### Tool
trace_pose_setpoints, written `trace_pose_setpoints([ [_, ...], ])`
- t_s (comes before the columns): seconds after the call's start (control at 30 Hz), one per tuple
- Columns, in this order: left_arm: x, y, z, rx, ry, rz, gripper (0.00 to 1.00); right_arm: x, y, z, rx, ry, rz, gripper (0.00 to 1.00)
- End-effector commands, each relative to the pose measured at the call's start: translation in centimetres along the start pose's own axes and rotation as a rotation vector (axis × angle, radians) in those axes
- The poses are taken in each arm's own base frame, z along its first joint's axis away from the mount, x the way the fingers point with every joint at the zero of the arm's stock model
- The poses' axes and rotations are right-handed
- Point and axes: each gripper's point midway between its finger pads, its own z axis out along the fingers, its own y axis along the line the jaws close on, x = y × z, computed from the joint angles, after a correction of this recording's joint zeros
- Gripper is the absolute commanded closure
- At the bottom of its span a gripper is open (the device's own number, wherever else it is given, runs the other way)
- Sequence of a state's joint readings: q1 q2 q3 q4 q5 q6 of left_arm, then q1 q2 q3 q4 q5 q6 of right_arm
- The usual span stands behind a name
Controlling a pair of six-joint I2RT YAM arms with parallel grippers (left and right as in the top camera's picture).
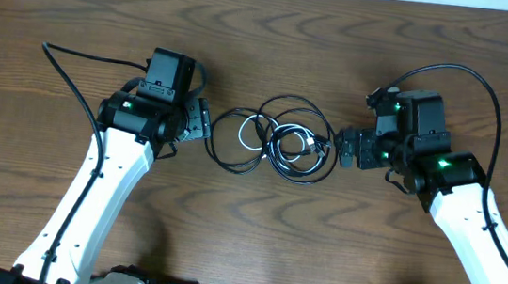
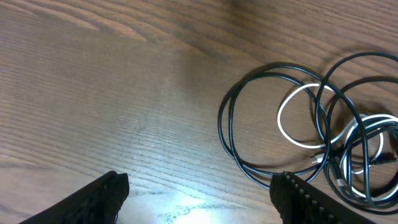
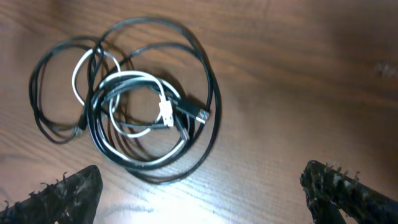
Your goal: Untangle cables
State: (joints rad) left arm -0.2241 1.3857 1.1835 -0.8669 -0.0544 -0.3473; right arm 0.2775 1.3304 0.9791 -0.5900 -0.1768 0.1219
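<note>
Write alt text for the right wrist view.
Tangled thin black and white cables lie on a wooden table, upper left of frame. The right gripper is open, its dark fingertips in the bottom corners, holding nothing.

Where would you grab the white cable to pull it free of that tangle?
Probably the open loop of the white cable, on the pile's left side, pinched from above by the left gripper. There it lies alone on bare wood inside a black loop; toward its plug it is buried among the black cables.
</note>
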Motion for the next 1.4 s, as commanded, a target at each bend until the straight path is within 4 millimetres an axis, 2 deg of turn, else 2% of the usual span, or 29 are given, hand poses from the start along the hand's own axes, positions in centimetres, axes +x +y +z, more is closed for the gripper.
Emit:
trace_pose_setpoints([
  [0.0,-0.2,0.1,-0.2,0.001,-0.003,-0.013,0.22,-1.4,0.4,-0.1,0.004,-0.046,-0.016,0.01],
  [0.13,-0.4,0.0,-0.2,0.004,-0.011,-0.014,0.21,-1.3,1.1,1.4,-0.007,-0.033,-0.054,0.01],
  [0.3,-0.4,0.0,-0.2,0.004,-0.011,-0.014,0.21,0.0,1.8,5.4,-0.021,0.041,-0.055,0.01],
  [0.4,-0.3,0.0,-0.2,0.003,-0.008,-0.014,0.21,0.1,3.9,7.8,-0.062,0.036,-0.095,0.01],
  [0.53,-0.2,0.1,-0.2,0.002,-0.006,-0.014,0.21,0.5,6.8,9.7,-0.109,0.03,-0.157,0.01],
  [0.73,-0.2,0.1,-0.2,0.002,-0.006,-0.014,0.21,3.2,10.3,11.7,-0.155,0.09,-0.209,0.04],
  [0.8,-0.2,0.1,-0.2,0.002,-0.006,-0.014,0.21,3.8,10.7,12.5,-0.131,0.097,-0.163,0.09],
  [0.83,-0.2,0.1,-0.2,0.002,-0.006,-0.014,0.21,3.8,10.6,12.7,-0.109,0.097,-0.119,0.14],
  [0.87,-0.2,0.1,-0.2,0.002,-0.005,-0.014,0.21,4.1,10.5,13.1,-0.092,0.101,-0.075,0.24],
  [0.9,-0.2,0.1,-0.2,0.002,-0.005,-0.014,0.21,4.3,10.6,13.3,-0.085,0.107,-0.042,0.28],
  [1.03,-0.2,0.1,-0.2,0.002,-0.005,-0.014,0.21,5.9,10.8,14.6,-0.075,0.153,0.001,0.36],
  [1.1,-0.2,0.1,-0.2,0.002,-0.005,-0.014,0.22,6.6,11.0,15.0,-0.072,0.171,0.003,0.44],
  [1.17,-0.2,0.1,-0.2,0.002,-0.005,-0.014,0.21,6.6,11.2,15.0,-0.075,0.17,-0.002,0.66],
  [1.23,-0.2,0.1,-0.2,0.002,-0.006,-0.014,0.21,6.1,11.2,14.8,-0.079,0.157,0.002,0.99],
  [1.37,-0.2,0.1,-0.2,0.002,-0.006,-0.014,0.21,3.7,11.0,12.7,-0.101,0.101,0.026,0.99],
])
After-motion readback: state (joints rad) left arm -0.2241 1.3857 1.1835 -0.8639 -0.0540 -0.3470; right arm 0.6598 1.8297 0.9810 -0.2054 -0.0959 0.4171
